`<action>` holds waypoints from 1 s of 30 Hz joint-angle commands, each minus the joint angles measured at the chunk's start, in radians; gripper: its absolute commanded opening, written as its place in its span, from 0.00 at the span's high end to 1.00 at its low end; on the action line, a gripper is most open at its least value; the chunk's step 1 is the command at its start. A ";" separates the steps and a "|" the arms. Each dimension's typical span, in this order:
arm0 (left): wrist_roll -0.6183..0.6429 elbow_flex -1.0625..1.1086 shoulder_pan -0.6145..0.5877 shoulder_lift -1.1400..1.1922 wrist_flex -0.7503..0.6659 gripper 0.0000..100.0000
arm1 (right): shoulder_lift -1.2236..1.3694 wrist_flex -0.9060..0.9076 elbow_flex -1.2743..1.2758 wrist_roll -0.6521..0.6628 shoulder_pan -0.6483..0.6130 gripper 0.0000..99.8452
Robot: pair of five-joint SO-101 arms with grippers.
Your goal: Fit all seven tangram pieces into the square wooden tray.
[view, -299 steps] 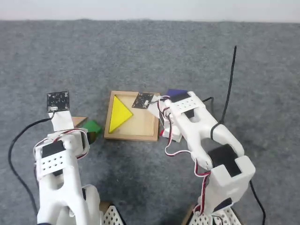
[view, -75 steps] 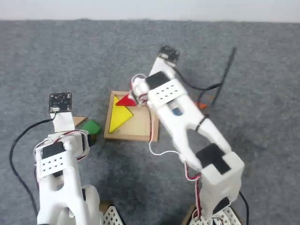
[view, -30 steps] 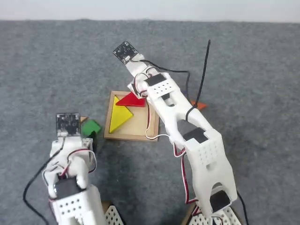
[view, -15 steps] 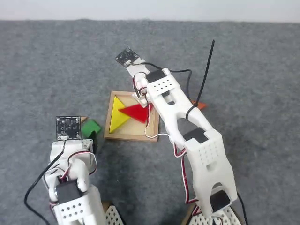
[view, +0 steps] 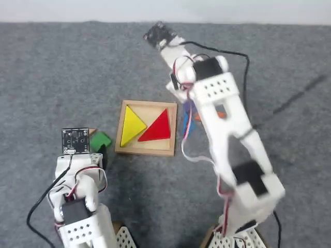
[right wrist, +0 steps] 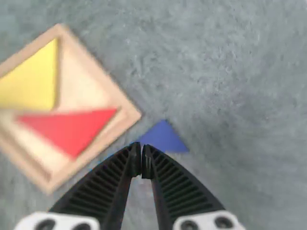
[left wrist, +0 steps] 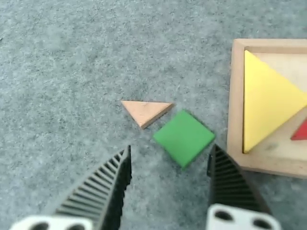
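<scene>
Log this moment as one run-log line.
tray: yellow triangle, red triangle | outside: green square, tan triangle, blue piece | left gripper: open by green square | right gripper: shut, empty

The red triangle [view: 158,129] now lies in the tray [view: 145,151]; the right arm [view: 218,94] has lifted away.

High camera looks down from well above; both wrist cameras sit close over the carpet [left wrist: 72,57], all three catching the tray [view: 146,151].
</scene>
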 commanded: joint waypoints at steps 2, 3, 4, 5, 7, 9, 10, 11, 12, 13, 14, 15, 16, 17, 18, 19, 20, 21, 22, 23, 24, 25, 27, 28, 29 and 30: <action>-0.012 -0.024 0.005 0.003 -0.014 0.76 | -0.312 0.013 0.293 0.218 -0.113 0.99; -0.012 -0.024 0.005 0.003 -0.014 0.76 | -0.357 -0.013 0.387 0.256 -0.153 0.99; -0.012 -0.024 0.005 0.003 -0.014 0.76 | -0.395 -0.062 0.480 0.284 -0.189 0.99; -0.012 -0.024 0.005 0.003 -0.014 0.76 | -0.423 -0.130 0.577 0.292 -0.222 0.99; -0.012 -0.024 0.005 0.003 -0.012 0.76 | -0.447 -0.274 0.724 0.292 -0.274 0.97; -0.012 -0.024 0.005 0.003 -0.012 0.76 | -0.437 -0.367 0.795 0.279 -0.312 0.89; -0.012 -0.024 0.005 0.003 -0.012 0.76 | -0.420 -0.381 0.799 0.279 -0.328 0.84; -0.012 -0.024 0.005 0.003 -0.012 0.76 | -0.397 -0.383 0.793 0.290 -0.343 0.79; -0.012 -0.024 0.003 0.003 -0.012 0.76 | -0.367 -0.380 0.779 0.315 -0.358 0.75; -0.012 -0.024 0.003 0.003 -0.012 0.76 | -0.338 -0.380 0.767 0.344 -0.371 0.70; -0.012 -0.024 0.003 0.003 -0.012 0.76 | -0.303 -0.381 0.756 0.371 -0.384 0.67; -0.012 -0.024 0.003 0.003 -0.012 0.76 | -0.263 -0.383 0.738 0.393 -0.395 0.64; -0.012 -0.024 0.003 0.003 -0.012 0.76 | -0.225 -0.383 0.715 0.400 -0.407 0.63; -0.012 -0.024 0.003 0.003 -0.012 0.76 | -0.183 -0.383 0.686 0.402 -0.415 0.62; -0.012 -0.024 0.002 0.003 -0.012 0.76 | -0.145 -0.381 0.655 0.402 -0.418 0.62; -0.012 -0.024 0.002 0.003 -0.012 0.76 | -0.113 -0.381 0.624 0.402 -0.415 0.62; -0.012 -0.024 0.000 0.003 -0.012 0.76 | -0.081 -0.381 0.594 0.404 -0.409 0.62; -0.012 -0.024 0.000 0.003 -0.012 0.76 | -0.050 -0.381 0.569 0.404 -0.397 0.62; -0.012 -0.024 0.000 0.003 -0.012 0.76 | -0.019 -0.381 0.545 0.405 -0.389 0.62; -0.012 -0.024 0.000 0.003 -0.012 0.76 | 0.010 -0.381 0.520 0.407 -0.384 0.62; -0.012 -0.024 0.000 0.003 -0.012 0.76 | 0.035 -0.381 0.500 0.407 -0.381 0.62; -0.012 -0.024 0.000 0.003 -0.012 0.76 | 0.058 -0.381 0.480 0.407 -0.374 0.62; -0.012 -0.024 0.000 0.003 -0.012 0.76 | 0.093 -0.381 0.446 0.407 -0.369 0.62; -0.012 -0.024 0.000 0.003 -0.012 0.76 | 0.108 -0.381 0.430 0.407 -0.366 0.62; -0.012 -0.024 0.000 0.003 -0.012 0.76 | 0.125 -0.381 0.414 0.407 -0.366 0.62; -0.012 -0.024 0.000 0.003 -0.012 0.76 | 0.139 -0.381 0.402 0.407 -0.363 0.62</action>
